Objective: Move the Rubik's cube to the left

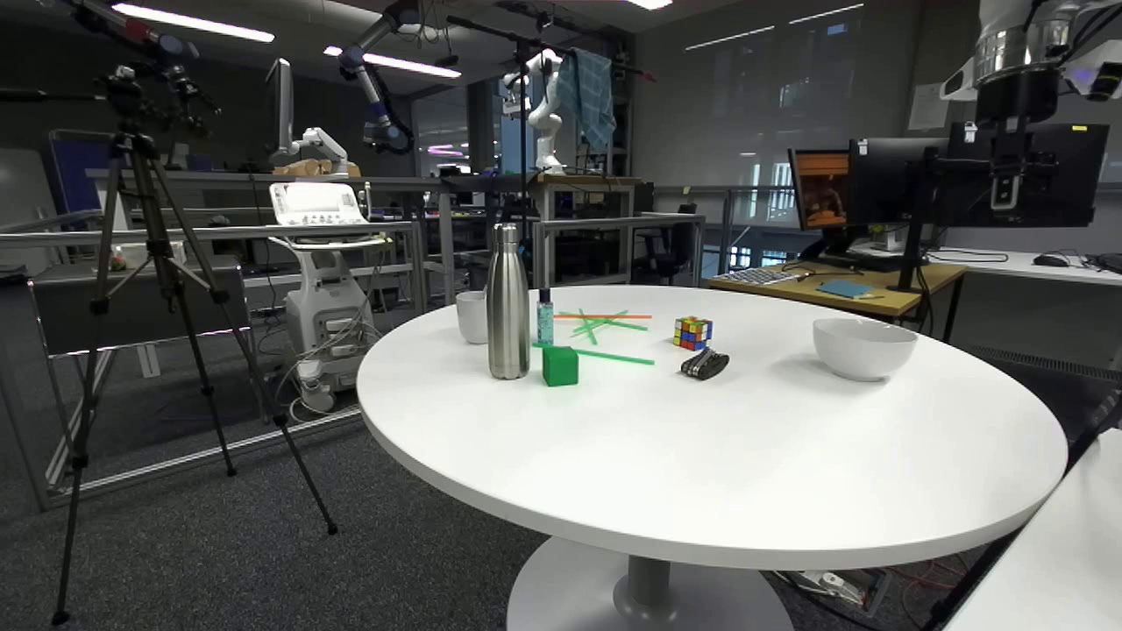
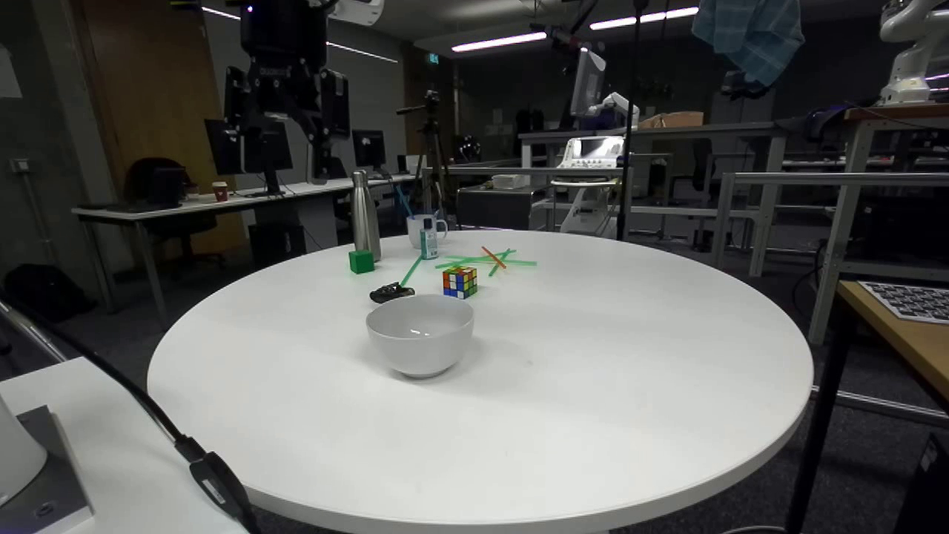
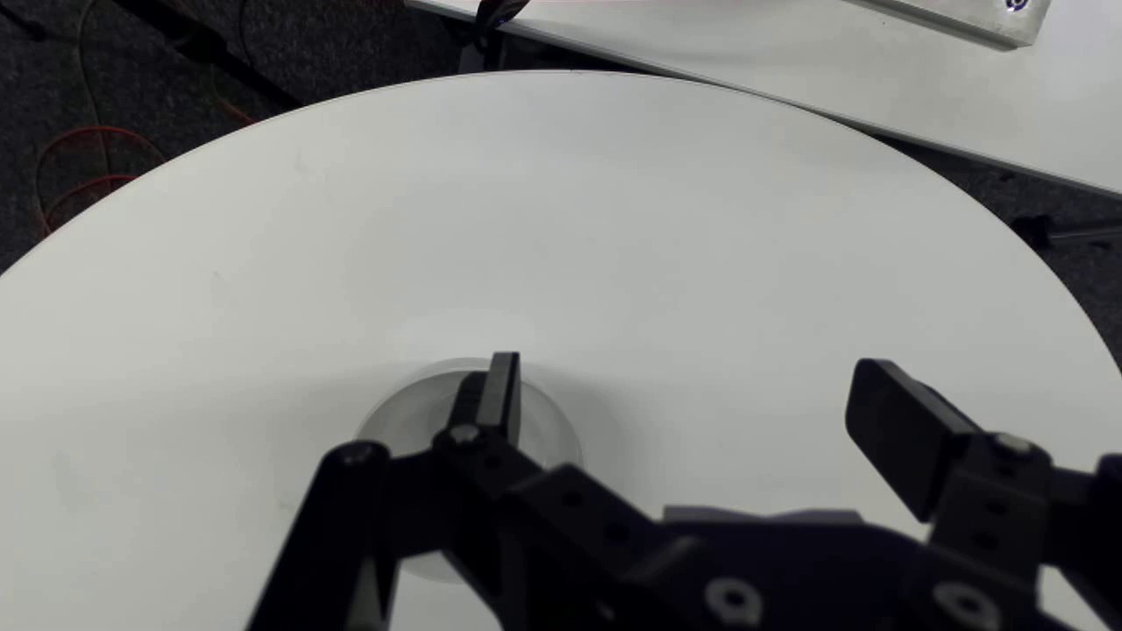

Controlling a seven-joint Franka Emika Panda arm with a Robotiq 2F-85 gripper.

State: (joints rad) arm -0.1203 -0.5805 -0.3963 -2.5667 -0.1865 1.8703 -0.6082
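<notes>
The Rubik's cube (image 1: 693,333) (image 2: 460,282) rests on the round white table (image 1: 701,464) and shows in both exterior views. Its facelets are red, yellow, blue, white and green on dark edges. High above the tabletop, my gripper (image 1: 1005,193) (image 2: 282,159) hangs well apart from the cube. In the wrist view its two black fingers (image 3: 907,429) stand wide apart with tabletop and part of a white bowl seen between them. The gripper (image 3: 692,394) is open and holds nothing. That view does not show the cube.
A white bowl (image 1: 863,349) (image 2: 420,337) (image 3: 412,412) stands near the cube. A flat dark object (image 1: 705,364) lies close beside it. Also on the table are a steel bottle (image 1: 508,307), a green block (image 1: 560,365), a white mug (image 1: 472,317), a small bluish bottle (image 1: 545,322) and several thin sticks (image 1: 618,357).
</notes>
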